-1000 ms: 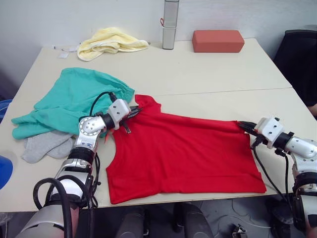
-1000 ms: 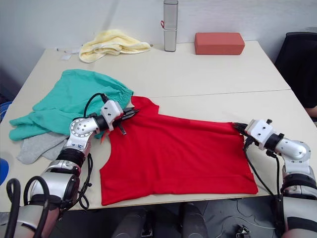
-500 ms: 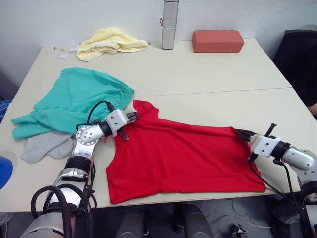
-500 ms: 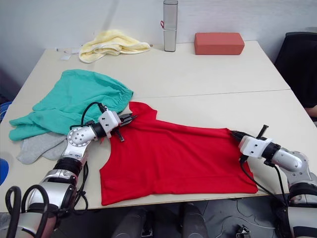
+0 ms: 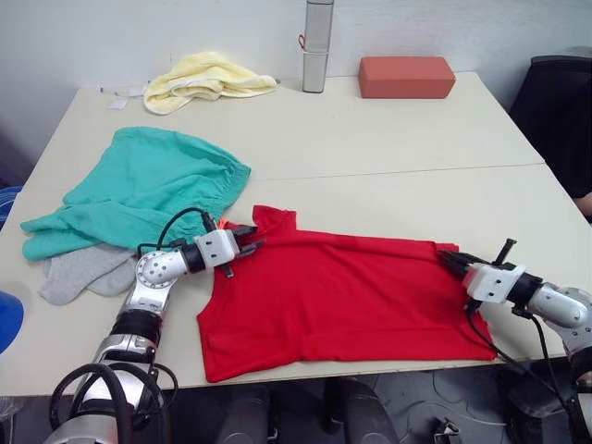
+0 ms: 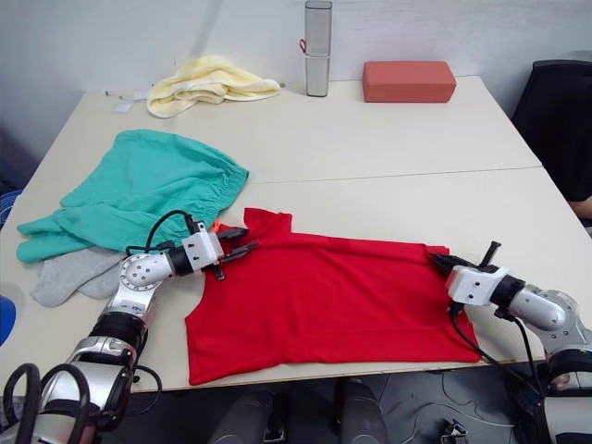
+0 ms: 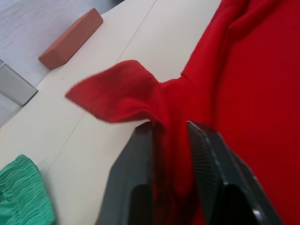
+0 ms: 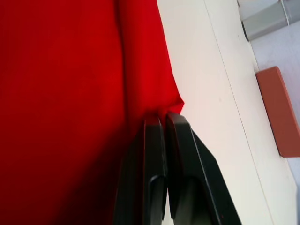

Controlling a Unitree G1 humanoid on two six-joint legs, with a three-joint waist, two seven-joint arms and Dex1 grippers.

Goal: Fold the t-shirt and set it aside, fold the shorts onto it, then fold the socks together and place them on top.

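The red t-shirt [image 5: 342, 296] lies spread across the near half of the table, its long side running left to right. My left gripper [image 5: 246, 244] is opening on the fabric by the shirt's far left corner, where a loose flap [image 7: 112, 93] sticks out past the fingers [image 7: 140, 154]. My right gripper [image 5: 450, 261] is shut on the shirt's far right corner [image 8: 174, 101]. The teal shorts [image 5: 139, 190] lie crumpled at the left of the table. The grey socks [image 5: 79, 273] stick out from under the shorts' near edge.
A pale yellow towel [image 5: 208, 79], an upright metal cylinder [image 5: 316, 46] and a brick-red block [image 5: 407, 76] sit along the table's far edge. A black chair [image 5: 560, 102] stands at the right. A seam [image 5: 416, 171] crosses the tabletop.
Both grippers have come nearer and lower, drawing the shirt's far edge toward the table's near side. The shorts, socks and far objects have not moved.
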